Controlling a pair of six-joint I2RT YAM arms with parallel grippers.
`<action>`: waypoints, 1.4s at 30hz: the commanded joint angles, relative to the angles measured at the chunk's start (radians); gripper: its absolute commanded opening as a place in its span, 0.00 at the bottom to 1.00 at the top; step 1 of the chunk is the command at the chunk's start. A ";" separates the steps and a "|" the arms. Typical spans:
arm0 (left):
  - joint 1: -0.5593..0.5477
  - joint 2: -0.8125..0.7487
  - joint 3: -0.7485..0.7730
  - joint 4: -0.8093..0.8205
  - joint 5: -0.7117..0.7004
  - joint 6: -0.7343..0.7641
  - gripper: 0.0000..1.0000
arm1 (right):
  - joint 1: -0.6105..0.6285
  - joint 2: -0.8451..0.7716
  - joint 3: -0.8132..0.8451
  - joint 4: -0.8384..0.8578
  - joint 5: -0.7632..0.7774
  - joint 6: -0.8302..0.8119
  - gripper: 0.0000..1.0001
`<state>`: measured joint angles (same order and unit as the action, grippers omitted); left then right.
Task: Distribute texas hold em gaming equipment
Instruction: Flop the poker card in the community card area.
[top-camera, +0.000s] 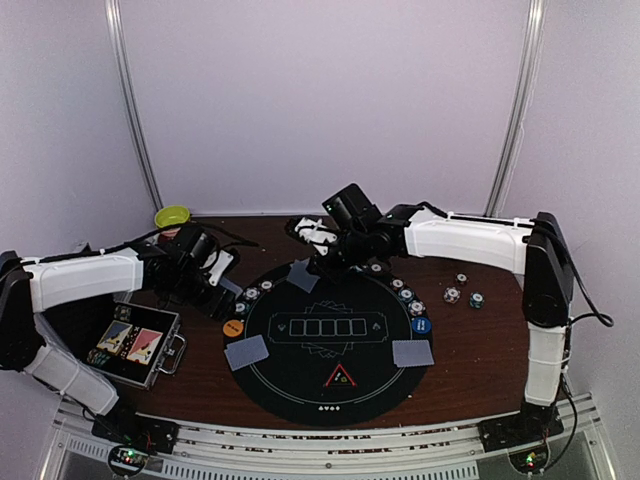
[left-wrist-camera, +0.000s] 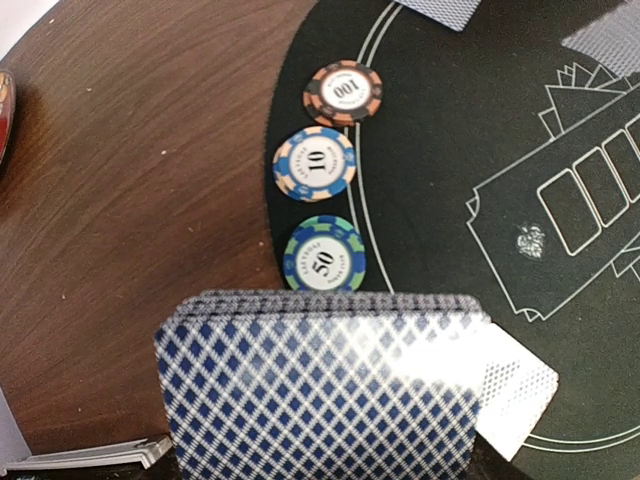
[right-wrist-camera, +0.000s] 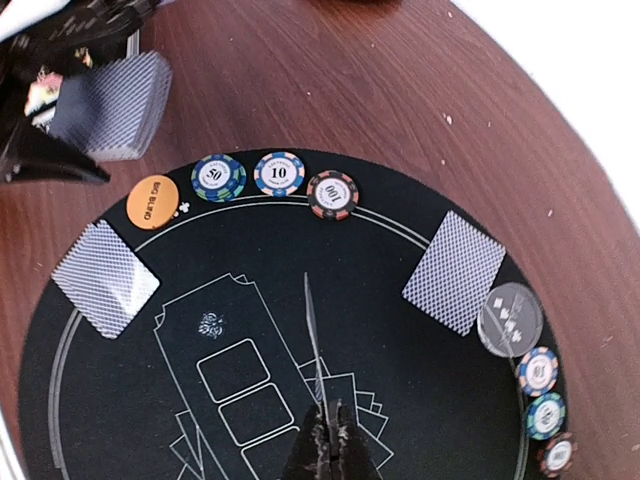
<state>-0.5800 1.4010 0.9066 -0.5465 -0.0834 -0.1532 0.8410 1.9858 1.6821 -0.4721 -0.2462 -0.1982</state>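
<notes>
The deck (left-wrist-camera: 320, 390) sits gripped in our left hand (top-camera: 213, 277), long edge crosswise, just off the left rim of the round mat (top-camera: 300, 390). Over the mat's far half, our right hand (right-wrist-camera: 322, 440) is pinched on what looks like a single card (right-wrist-camera: 312, 340), edge-on, pointing straight ahead.

The deck (left-wrist-camera: 320, 400), cut off below, hides the fingers of the left hand (top-camera: 220, 275); the card (right-wrist-camera: 311, 330) in the right hand (right-wrist-camera: 325, 415) shows only its edge.

Middle of the mat (top-camera: 290, 362) is wide open; chips (top-camera: 252, 294) crowd its far rim, case (top-camera: 135, 345) hogs the bench's (top-camera: 485, 365) near-left corner.
</notes>
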 joint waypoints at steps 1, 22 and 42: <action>0.037 -0.023 -0.010 0.065 0.026 -0.009 0.66 | 0.073 0.026 -0.005 0.063 0.293 -0.161 0.00; 0.069 -0.022 -0.024 0.080 0.034 -0.011 0.66 | 0.284 0.254 -0.015 0.309 0.725 -0.566 0.00; 0.069 -0.043 -0.028 0.082 0.042 -0.005 0.66 | 0.345 0.333 -0.091 0.397 0.702 -0.641 0.03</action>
<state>-0.5175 1.3830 0.8898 -0.5144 -0.0586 -0.1555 1.1839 2.2913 1.6020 -0.0952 0.4473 -0.8330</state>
